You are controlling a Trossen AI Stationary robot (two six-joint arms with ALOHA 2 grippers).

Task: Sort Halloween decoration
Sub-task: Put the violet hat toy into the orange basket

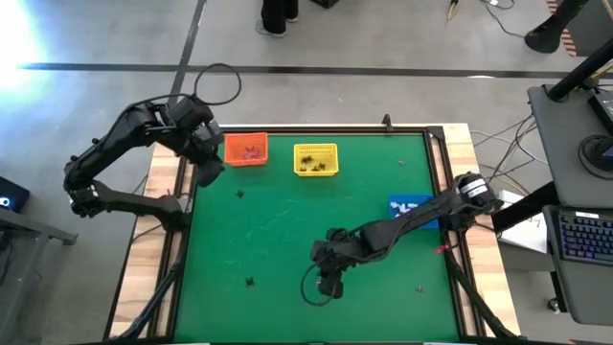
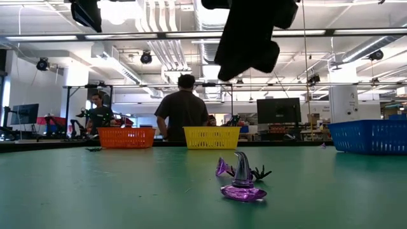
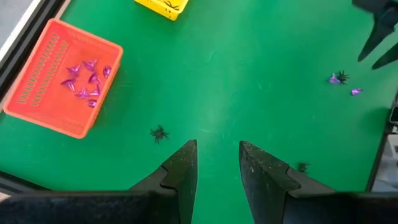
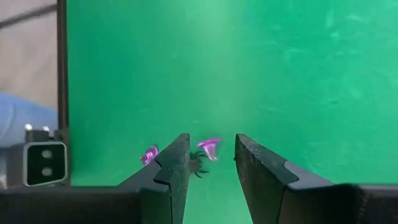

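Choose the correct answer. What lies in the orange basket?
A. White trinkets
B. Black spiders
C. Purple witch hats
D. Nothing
C: the left wrist view shows a cluster of small purple hats lying in the orange basket, and no spiders or white pieces among them.

In the low view, upper middle, the right arm (image 2: 249, 35) is cut off by the top edge, its gripper in view. The blue basket (image 1: 410, 206) at the right of the high view lies partly under that arm, and the specks (image 1: 419, 287) at the lower right are too small to tell.
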